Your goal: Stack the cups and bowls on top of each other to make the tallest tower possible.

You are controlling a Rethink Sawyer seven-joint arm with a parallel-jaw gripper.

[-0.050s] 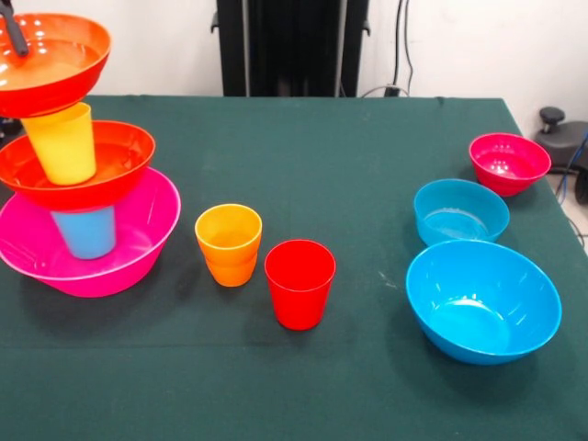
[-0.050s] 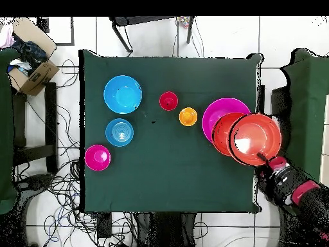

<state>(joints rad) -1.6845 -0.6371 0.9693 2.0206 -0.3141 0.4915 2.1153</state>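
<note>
The tower stands at the left of the front view. A large pink bowl (image 1: 110, 262) holds an upright light blue cup (image 1: 84, 231). On that cup rests an orange-red bowl (image 1: 110, 161), with a yellow cup (image 1: 62, 142) in it. A second orange-red bowl (image 1: 55, 57) sits on top of the yellow cup. My gripper (image 1: 14, 32) comes in at the top bowl's far rim, mostly cut off by the edge. From above, the gripper (image 2: 263, 156) meets that top bowl (image 2: 256, 136) at its rim, over the pink bowl (image 2: 218, 110). Loose on the cloth are an orange cup (image 1: 229, 243) and a red cup (image 1: 299, 283).
On the right of the front view sit a large blue bowl (image 1: 483, 301), a small blue bowl (image 1: 460, 211) and a small magenta bowl (image 1: 509, 163). The green table (image 1: 349, 156) ends close beside the tower. A cardboard box (image 2: 29, 67) and cables lie on the floor.
</note>
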